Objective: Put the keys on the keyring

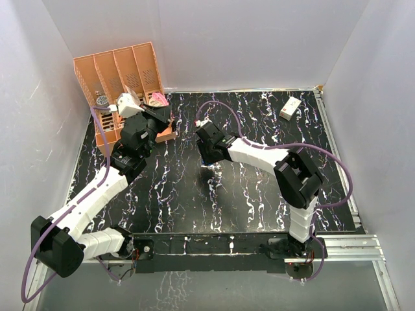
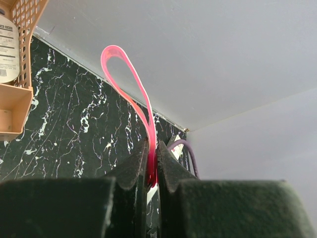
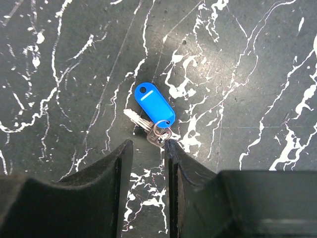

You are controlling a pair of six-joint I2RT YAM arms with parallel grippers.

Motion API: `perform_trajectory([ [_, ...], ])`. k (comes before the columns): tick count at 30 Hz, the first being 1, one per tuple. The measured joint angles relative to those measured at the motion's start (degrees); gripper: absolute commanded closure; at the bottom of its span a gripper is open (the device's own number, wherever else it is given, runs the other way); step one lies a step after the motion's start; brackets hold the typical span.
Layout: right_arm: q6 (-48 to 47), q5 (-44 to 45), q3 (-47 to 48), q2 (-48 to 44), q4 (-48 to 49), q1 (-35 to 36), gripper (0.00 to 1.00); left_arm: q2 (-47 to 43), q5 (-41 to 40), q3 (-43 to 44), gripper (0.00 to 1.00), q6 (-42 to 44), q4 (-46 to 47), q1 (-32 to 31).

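Observation:
The keyring (image 2: 130, 87) is a thin pink-red strap loop standing up out of my left gripper (image 2: 152, 145), which is shut on its lower end. In the top view that gripper (image 1: 157, 109) sits at the back left with the pink keyring (image 1: 156, 98) by it. The keys (image 3: 150, 130) lie flat on the black marbled table (image 3: 247, 74): a small silver key joined by a little metal ring to a bright blue plastic tag (image 3: 154, 103). My right gripper (image 3: 148, 144) hangs just above them, open with a narrow gap and nothing between its fingers; the key's head lies at its right fingertip.
An orange slotted rack (image 1: 123, 68) stands at the back left right beside the left gripper, with a bottle (image 1: 102, 102) in it. A small white box (image 1: 290, 108) lies at the back right. White walls enclose the table on three sides.

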Motion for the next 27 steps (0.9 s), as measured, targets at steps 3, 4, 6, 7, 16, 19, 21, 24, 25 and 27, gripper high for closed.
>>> perform_trajectory([
  [3,0.02,0.15,0.00,1.25,-0.22,0.00,0.73,0.00,0.00,0.00,1.00,0.00,0.00,0.00],
  [4,0.00,0.15,0.00,1.79,-0.28,0.00,0.73,0.00,0.02,0.00,1.00,0.00,0.00,0.00],
  [6,0.00,0.13,0.00,2.64,-0.61,0.00,0.73,0.00,0.00,0.00,1.00,0.02,0.00,0.00],
  [7,0.00,0.11,0.00,2.95,-0.83,0.00,0.73,0.00,0.00,0.00,1.00,0.02,0.00,0.00],
  [16,0.00,0.11,0.00,3.52,-1.05,0.00,0.75,0.00,0.02,0.00,1.00,0.11,0.00,0.02],
  [19,0.02,0.11,0.00,4.39,-1.05,0.00,0.76,0.00,0.02,0.00,1.00,0.17,0.00,0.02],
  [21,0.00,0.11,0.00,5.14,-1.05,0.02,0.76,0.00,0.02,0.00,1.00,0.20,0.00,0.02],
  [24,0.00,0.11,0.00,6.08,-1.07,0.00,0.76,0.00,0.00,0.00,1.00,0.20,0.00,0.02],
  [25,-0.02,0.13,0.00,6.21,-1.05,0.02,0.77,0.00,0.02,0.00,1.00,0.20,0.00,0.02],
  [27,-0.02,0.13,0.02,6.21,-1.03,0.02,0.77,0.02,0.02,0.00,1.00,0.22,0.00,0.02],
])
